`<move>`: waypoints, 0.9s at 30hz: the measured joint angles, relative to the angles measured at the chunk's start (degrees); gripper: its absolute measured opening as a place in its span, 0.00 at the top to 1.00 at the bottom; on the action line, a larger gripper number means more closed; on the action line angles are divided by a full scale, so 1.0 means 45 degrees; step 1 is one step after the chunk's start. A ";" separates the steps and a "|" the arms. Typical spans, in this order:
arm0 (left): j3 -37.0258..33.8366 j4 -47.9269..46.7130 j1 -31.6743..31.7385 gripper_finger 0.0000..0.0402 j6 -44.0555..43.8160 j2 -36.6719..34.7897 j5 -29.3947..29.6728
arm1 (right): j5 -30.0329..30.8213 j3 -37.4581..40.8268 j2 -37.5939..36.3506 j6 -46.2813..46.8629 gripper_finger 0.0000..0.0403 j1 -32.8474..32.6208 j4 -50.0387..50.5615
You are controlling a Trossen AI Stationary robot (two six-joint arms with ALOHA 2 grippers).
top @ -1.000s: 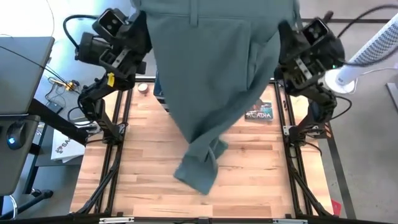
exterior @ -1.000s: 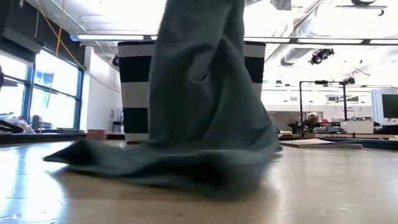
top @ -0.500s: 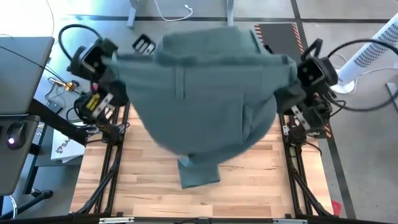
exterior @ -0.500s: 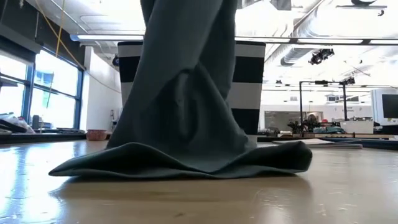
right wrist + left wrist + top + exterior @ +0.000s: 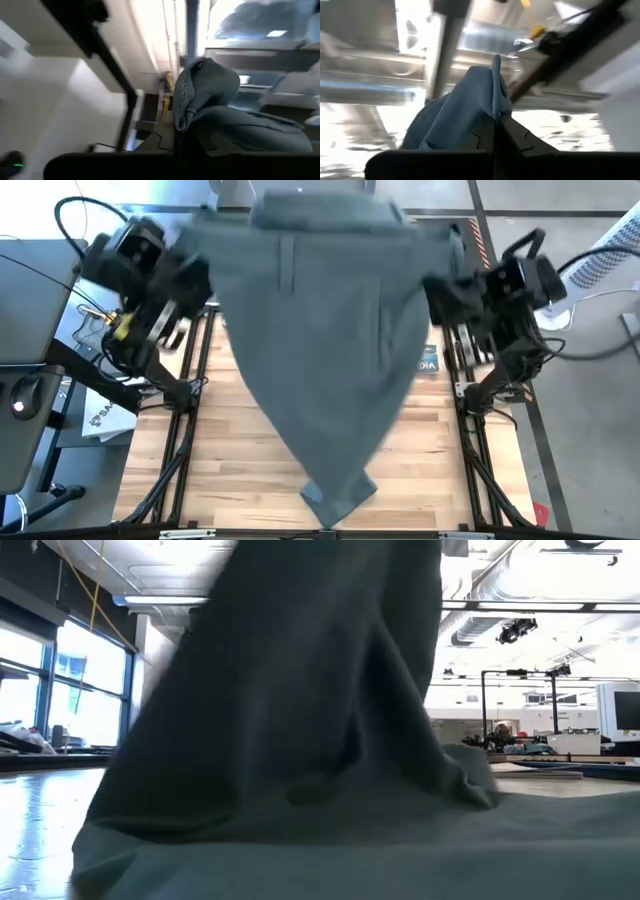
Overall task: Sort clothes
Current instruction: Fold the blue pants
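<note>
A pair of grey-green trousers hangs spread between my two raised grippers, waistband up at the table's far side. The leg ends lie on the wooden table near its near edge. In the low view the trousers fill most of the picture. My left gripper is shut on the waistband's left end, my right gripper on its right end. Both grippers point slanting upward. My left gripper pinches a bunched fold of the waistband's left end between its two fingers, and the cloth sticks out past the fingertips. My right gripper pinches a bunched fold of the waistband's right end the same way. The trousers hang below both grippers, waistband stretched between them, leg ends on the table.
Black frame rails run along the table's left and right sides. A small printed card lies by the right rail, half under the cloth. A dark desk stands left of the table and a white fan to its right.
Both grippers have moved toward the near edge, rolling as they went. The trousers have swung toward the near edge; the leg ends have slid nearer along the table.
</note>
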State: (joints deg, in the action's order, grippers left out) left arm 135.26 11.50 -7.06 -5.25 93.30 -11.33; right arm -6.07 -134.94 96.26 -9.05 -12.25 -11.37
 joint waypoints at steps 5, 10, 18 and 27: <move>-0.0005 -0.0193 0.2198 1.00 -0.1038 0.0062 0.0218 | -0.0034 -0.0043 -0.0071 0.0224 0.99 0.2033 0.0045; -0.0030 0.0165 0.3808 1.00 -0.1096 0.0122 -0.0153 | -0.0880 -0.0024 -0.0024 0.0840 0.99 0.4085 -0.0022; -0.0087 0.1564 0.3869 1.00 -0.2865 0.0163 -0.1870 | -0.3235 0.0001 0.0031 0.4378 0.99 0.4778 -0.1678; -0.0081 0.0161 -0.0287 1.00 -0.0978 -0.0175 -0.1203 | -0.1929 -0.0004 -0.0061 0.2615 0.99 0.0795 0.0670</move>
State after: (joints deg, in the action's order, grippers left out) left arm 134.90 12.23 -8.35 -9.65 92.51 -16.74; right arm -14.75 -134.96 95.99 2.72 -8.68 -8.36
